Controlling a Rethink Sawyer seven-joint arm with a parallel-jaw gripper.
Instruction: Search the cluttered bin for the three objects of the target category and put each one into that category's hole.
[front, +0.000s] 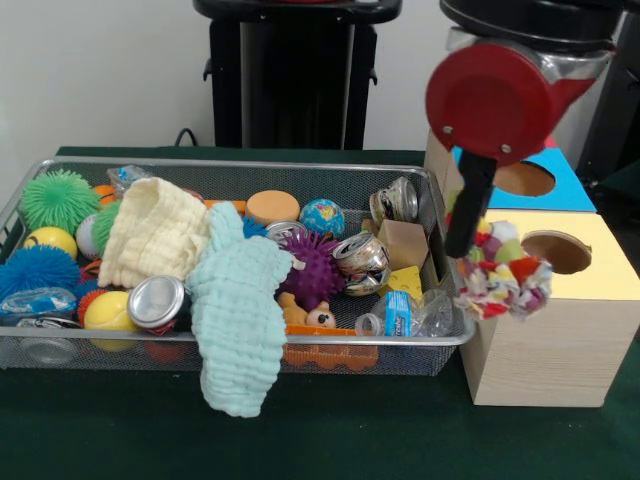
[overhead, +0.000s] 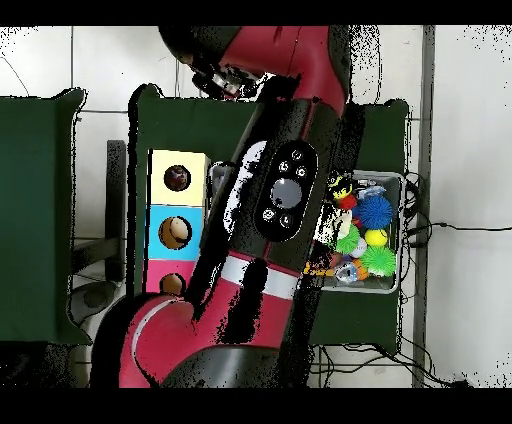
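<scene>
One rope toy (front: 497, 272) hangs gripped in gripper (front: 462, 240), likely pinched; yellow hole (front: 556, 252) lies just right of it in front view, slightly lower.

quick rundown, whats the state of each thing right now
claw: shut on the toy
rope toy: hanging at the claw, off the bin, beside the yellow box
yellow box: hole open, nothing in its mouth
blue box: hole open
wire bin: cluttered
mint cloth: draped over the bin's front rim
silver can: lying on its side
</scene>
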